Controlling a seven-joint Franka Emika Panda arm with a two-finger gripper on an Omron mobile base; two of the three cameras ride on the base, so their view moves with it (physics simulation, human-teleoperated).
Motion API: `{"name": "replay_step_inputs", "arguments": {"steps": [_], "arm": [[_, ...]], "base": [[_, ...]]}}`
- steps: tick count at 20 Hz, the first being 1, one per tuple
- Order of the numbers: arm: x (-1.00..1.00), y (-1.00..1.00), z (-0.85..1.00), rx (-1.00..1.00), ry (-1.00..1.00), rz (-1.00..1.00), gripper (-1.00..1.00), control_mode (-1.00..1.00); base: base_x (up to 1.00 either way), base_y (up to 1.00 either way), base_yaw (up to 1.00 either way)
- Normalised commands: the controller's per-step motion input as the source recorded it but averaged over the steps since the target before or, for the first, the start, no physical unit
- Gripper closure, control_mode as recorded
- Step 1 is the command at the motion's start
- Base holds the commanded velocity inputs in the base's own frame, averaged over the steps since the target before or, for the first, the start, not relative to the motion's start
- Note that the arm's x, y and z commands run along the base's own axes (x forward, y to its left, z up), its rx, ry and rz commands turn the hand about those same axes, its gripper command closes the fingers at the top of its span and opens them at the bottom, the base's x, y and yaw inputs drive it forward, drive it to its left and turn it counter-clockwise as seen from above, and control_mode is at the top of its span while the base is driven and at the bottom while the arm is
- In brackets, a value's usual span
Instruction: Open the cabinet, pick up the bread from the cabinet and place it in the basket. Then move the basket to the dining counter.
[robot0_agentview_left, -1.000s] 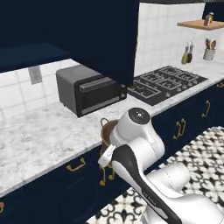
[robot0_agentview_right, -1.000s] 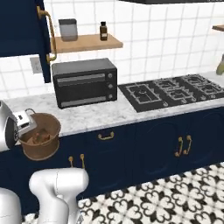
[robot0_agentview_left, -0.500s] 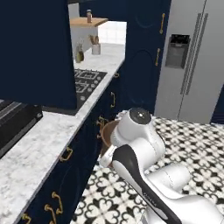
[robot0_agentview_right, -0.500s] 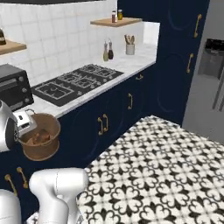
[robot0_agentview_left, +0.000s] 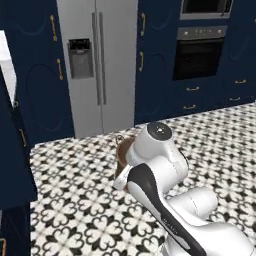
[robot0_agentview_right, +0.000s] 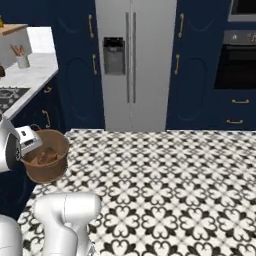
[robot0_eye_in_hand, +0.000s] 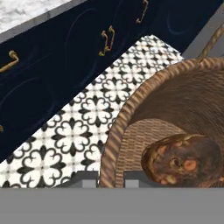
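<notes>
The bread (robot0_eye_in_hand: 183, 159) was already in the basket (robot0_agentview_right: 46, 162) — a dark golden-brown lump lying on the woven bottom, seen from the hand view just past the rim. So the cabinet and the picking were, by the look of it, behind the robot, and only the carrying was left.

The basket hung in the air at the end of the arm, off any worktop, above the patterned floor (robot0_agentview_right: 165, 185). In the right base view it sat at the left, close to the white wrist, upright, with the bread a brown patch inside. In the left base view just a sliver of its rim (robot0_agentview_left: 121, 150) showed behind the arm's white joint.

The fingers (robot0_eye_in_hand: 110, 177) were pressed close together on the basket's rim, one tip on each side of the wall — a pinch on the near edge, as far as the hand view showed.

Ahead stood a grey fridge (robot0_agentview_right: 135, 60) between navy tall cupboards, with a wall oven (robot0_agentview_right: 236, 57) to the right; a marble worktop (robot0_agentview_right: 27, 75) with brass-handled drawers ran along the left. I saw no plain-based marble slab there, so I judged the dining counter was yet to be reached — the basket had still to be brought there and set down.
</notes>
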Motion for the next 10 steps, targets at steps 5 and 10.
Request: {"name": "replay_step_inputs", "arguments": {"steps": [5, 10], "arm": [[0.00, 0.00, 0.00, 0.00, 0.00, 0.00, 1.00, 1.00], [0.00, 0.00, 0.00, 0.00, 0.00, 0.00, 1.00, 1.00]], "base": [[0.00, 0.00, -0.92], [0.00, 0.00, -0.91]]}}
